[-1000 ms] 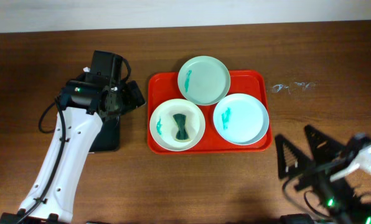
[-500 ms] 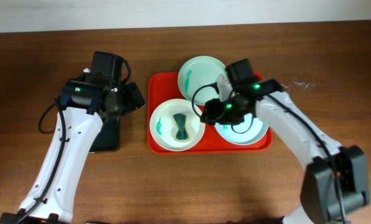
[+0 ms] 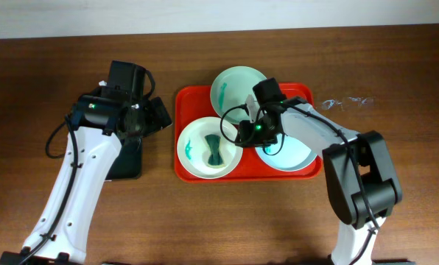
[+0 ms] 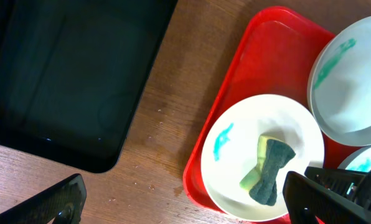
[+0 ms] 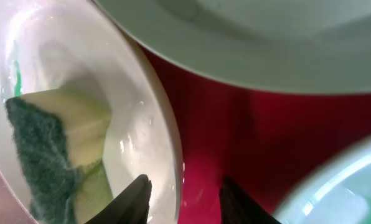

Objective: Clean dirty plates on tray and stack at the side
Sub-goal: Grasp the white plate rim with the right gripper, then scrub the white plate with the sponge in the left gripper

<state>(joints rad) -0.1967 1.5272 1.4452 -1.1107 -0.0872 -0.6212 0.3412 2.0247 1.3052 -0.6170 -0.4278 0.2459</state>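
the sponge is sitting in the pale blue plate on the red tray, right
Wrong plate: the sponge is sitting in the white plate on the red tray. The overhead view shows it.

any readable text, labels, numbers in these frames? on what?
No readable text in any view.
Left arm: small green mark, too small to read.
Plates, red tray, sponge, black tray: no print.
Teal smears: stains, not letters.
Pale scuffs on the table: not legible as writing.
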